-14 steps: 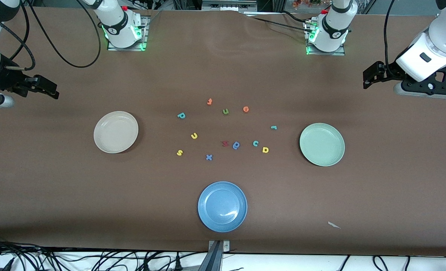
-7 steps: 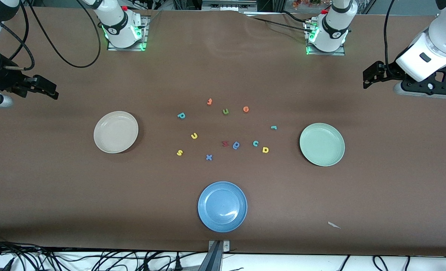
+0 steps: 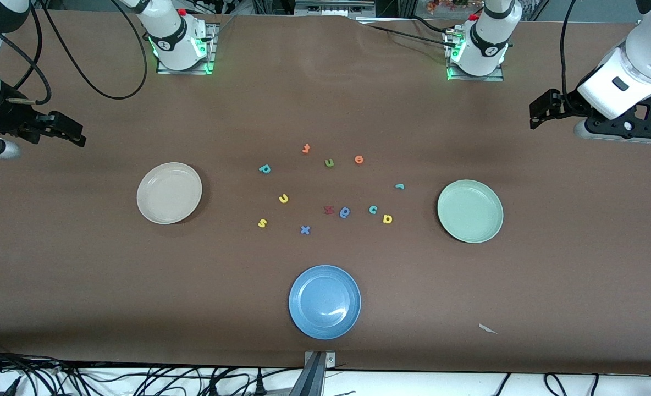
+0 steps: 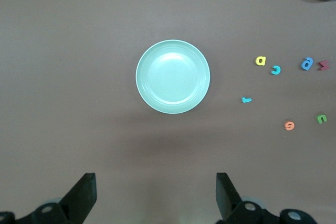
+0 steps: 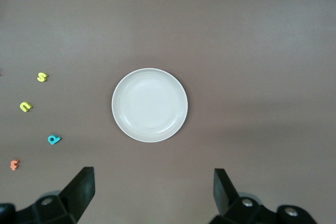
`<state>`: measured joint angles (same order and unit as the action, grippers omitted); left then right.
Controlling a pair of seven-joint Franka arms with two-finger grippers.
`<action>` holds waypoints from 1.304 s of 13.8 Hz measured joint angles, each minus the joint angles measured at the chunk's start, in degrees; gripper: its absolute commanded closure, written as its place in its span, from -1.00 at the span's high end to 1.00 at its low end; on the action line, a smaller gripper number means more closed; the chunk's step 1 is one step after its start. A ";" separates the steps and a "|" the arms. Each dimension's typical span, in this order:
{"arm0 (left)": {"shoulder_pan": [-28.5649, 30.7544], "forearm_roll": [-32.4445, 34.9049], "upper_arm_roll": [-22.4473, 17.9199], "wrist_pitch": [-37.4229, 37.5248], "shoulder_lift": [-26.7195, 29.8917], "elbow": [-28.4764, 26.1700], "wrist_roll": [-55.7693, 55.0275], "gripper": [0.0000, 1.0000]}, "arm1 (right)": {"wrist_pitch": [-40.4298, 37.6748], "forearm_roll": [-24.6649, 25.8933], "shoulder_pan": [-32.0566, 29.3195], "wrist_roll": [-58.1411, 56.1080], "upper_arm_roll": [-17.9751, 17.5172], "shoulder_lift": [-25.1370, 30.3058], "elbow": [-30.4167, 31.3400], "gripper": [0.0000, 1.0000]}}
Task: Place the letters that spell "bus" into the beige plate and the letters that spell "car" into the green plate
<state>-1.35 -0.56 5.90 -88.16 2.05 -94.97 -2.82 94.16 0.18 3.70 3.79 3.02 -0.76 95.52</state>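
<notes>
Letters that spell "bus": teal b (image 3: 264, 169), yellow u (image 3: 283, 198) and yellow s (image 3: 262, 223), loose on the table (image 3: 83, 275). All farther from the front camera than the blue plate (image 3: 324, 302), toward the right arm's end. None in the beige plate (image 3: 169, 193) yet, itself farther than the blue plate and nearer that same end.

Letters that spell "car": teal c (image 3: 373, 209), yellow a (image 3: 387, 219) and teal r (image 3: 399, 186). Also farther than the blue plate, toward the left arm's end, short of the green plate (image 3: 470, 211). Nothing in that plate either.

Nothing changed over the last second. No letter or plate shifted. No drift of the right gripper (image 3: 70, 131), parked wide open and empty over bare table at the right arm's end, looking down on the beige plate. Left gripper (image 3: 540, 110) likewise wide open and empty, unmoved over bare table at the left arm's end, looking down on the green plate.

Judged from this: task not begun, all six letters left to move, both arms waiting.

Worth watching when picking: green u (image 3: 329, 163) and darker blue b (image 3: 345, 212), farther than the blue plate among the wanted letters, easily mistaken for them. Tiny flat foam, likely awkward to pinch off the table.
</notes>
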 measured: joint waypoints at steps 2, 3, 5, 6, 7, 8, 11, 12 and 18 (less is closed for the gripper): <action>0.00 0.00 0.00 0.00 0.00 0.00 0.00 1.00 | 0.04 0.00 0.00 0.00 0.00 -0.08 0.00 1.00; 0.00 0.00 0.00 0.00 0.00 0.00 0.00 1.00 | 0.05 0.00 0.00 0.00 0.00 -0.10 0.00 1.00; 0.00 0.00 0.00 0.01 0.00 0.00 0.00 1.00 | 0.05 0.00 0.00 0.00 0.00 -0.12 0.00 1.00; -0.01 0.00 0.02 0.01 0.00 0.00 0.06 1.00 | 0.05 0.00 0.00 0.00 0.00 -0.12 0.00 1.00; -0.02 0.00 0.06 0.02 -0.06 0.01 0.10 1.00 | 0.05 0.00 0.00 0.00 0.00 -0.12 0.00 1.00; -0.06 0.00 0.12 0.05 -0.27 0.03 0.12 1.00 | 0.06 0.00 0.00 0.00 0.00 -0.12 -0.01 1.00; -0.29 0.00 0.19 0.07 -1.66 0.06 0.13 1.00 | 0.07 0.00 0.00 0.00 0.00 -0.13 -0.03 1.00; -0.42 0.00 0.27 0.06 -2.34 0.07 0.13 1.00 | 0.07 0.00 0.00 0.00 0.00 -0.13 -0.04 1.00; -6.01 -0.11 1.45 -2.62 -11.75 4.74 0.79 1.00 | 0.07 0.00 0.00 0.00 0.00 -0.19 -0.15 1.00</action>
<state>-7.35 -0.67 7.35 -90.78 -9.70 -90.23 -2.03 94.23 0.18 3.70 3.79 3.02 -0.94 95.37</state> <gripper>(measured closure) 0.000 0.000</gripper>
